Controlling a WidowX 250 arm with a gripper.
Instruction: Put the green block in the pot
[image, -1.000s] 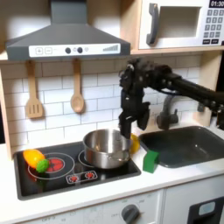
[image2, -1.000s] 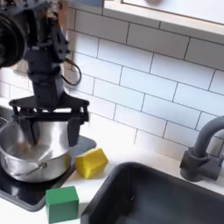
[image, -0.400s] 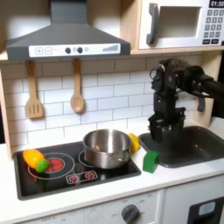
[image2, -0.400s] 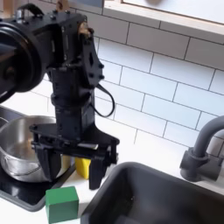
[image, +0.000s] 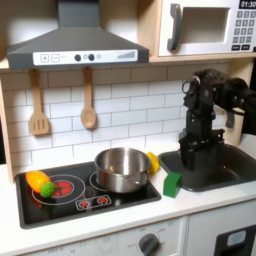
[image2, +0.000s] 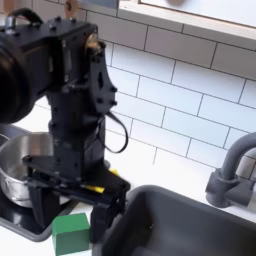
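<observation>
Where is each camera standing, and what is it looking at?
First exterior view: stands in front of the toy kitchen, facing the tiled wall; it sees the stove, the pot, the sink, and the arm with its gripper over the sink.
Second exterior view: sits low and close by the sink, looking across the counter; the arm looms large, its gripper open.
Both exterior views share the pot, the green block and the arm.

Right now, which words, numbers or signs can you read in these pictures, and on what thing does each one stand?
"01:3": pale digits on the microwave display, top right corner of the first exterior view, cut by the picture's edge.
Microwave keypad: a grid of buttons, too small to read.
Range hood controls: small knobs and marks, too blurred to read.
Stove markings: red rings, no readable text.
Second exterior view: no text.
</observation>
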